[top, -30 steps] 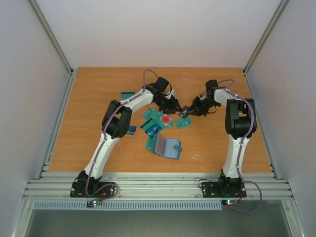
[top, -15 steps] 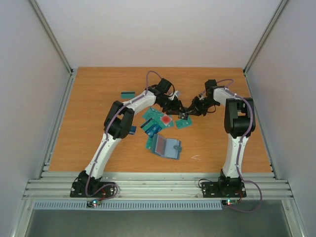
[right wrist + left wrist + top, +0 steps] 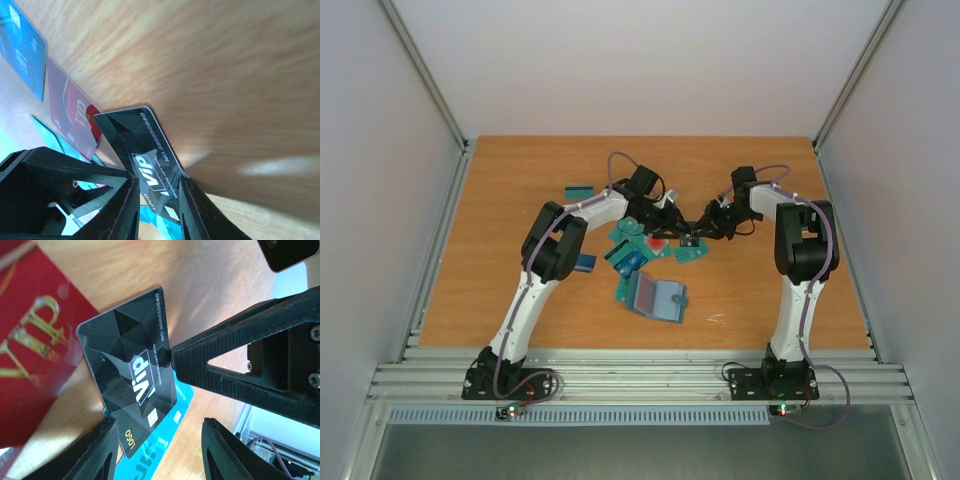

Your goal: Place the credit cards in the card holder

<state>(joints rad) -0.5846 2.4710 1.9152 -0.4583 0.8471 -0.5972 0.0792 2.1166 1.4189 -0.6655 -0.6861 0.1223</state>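
Counter point(image 3: 520, 290): wood, carries everything listed.
Card holder point(image 3: 657, 298): lies open at centre, just near of the card heap.
Credit cards point(image 3: 628, 255): loose overlapping heap, mostly teal. One teal card point(image 3: 579, 190) lies apart, far left.
Black card point(image 3: 142, 145): tilted off the counter at the heap's right, pinched by the right fingers point(image 3: 122, 210).
Left fingers point(image 3: 225, 455): spread wide around the black card's lower end, not clamping it.

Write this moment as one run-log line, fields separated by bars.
stage: likely handover | right gripper: holds black VIP card, tilted | left gripper: jaws open around card's lower end | card holder: lying open, untouched
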